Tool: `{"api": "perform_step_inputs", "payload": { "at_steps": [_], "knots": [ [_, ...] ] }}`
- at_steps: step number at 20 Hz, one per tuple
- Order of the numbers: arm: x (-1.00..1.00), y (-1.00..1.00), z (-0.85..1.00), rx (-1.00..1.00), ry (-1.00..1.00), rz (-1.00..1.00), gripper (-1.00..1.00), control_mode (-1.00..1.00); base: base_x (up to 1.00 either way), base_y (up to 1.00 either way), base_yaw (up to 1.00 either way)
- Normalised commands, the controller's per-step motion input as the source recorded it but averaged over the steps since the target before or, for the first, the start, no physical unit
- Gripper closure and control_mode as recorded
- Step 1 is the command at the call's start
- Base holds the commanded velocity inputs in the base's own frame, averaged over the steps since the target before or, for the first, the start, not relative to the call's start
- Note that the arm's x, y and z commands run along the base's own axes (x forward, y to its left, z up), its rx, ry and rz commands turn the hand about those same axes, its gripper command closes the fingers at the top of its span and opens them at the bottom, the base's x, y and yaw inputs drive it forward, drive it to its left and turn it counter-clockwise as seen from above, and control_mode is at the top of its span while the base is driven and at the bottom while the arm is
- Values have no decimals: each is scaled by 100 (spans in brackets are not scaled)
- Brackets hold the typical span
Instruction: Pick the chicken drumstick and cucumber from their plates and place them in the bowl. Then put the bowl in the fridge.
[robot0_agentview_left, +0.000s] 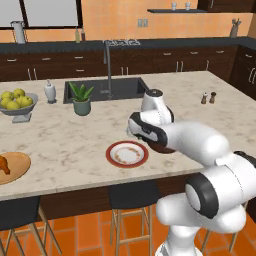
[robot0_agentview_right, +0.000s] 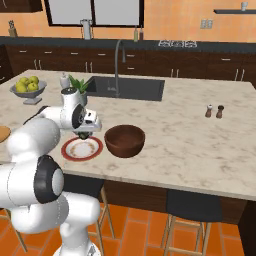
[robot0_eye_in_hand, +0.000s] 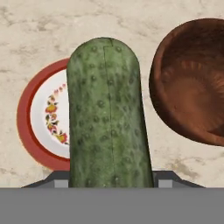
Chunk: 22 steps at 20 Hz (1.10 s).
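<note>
Fruit bowl (robot0_agentview_left: 18, 107); potted plant (robot0_agentview_left: 81, 98); shakers (robot0_agentview_right: 214, 111), maybe.

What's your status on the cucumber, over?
Gripper shut on cucumber, lifted above red-rimmed plate. Bowl beside it, empty. Drumstick on wooden plate. Nothing between cucumber and bowl.

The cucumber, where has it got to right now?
The cucumber is held in the end effector, lifted above the red-rimmed plate, with the brown bowl just beside it.
</note>
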Motion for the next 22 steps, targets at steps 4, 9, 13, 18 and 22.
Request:
{"api": "perform_step_inputs", "payload": {
  "at_steps": [4,9,13,18,22],
  "knots": [
    [-1,-95,15,0,5,0,100,-100,0,0,0],
    [15,-91,0,1,10,0,100,-100,0,0,0],
    [36,-68,-5,2,7,0,100,-100,0,0,0],
    [67,-26,-22,0,5,0,100,-100,0,0,0],
    [43,-8,-37,0,3,0,100,-100,0,0,0]
  ]
}}
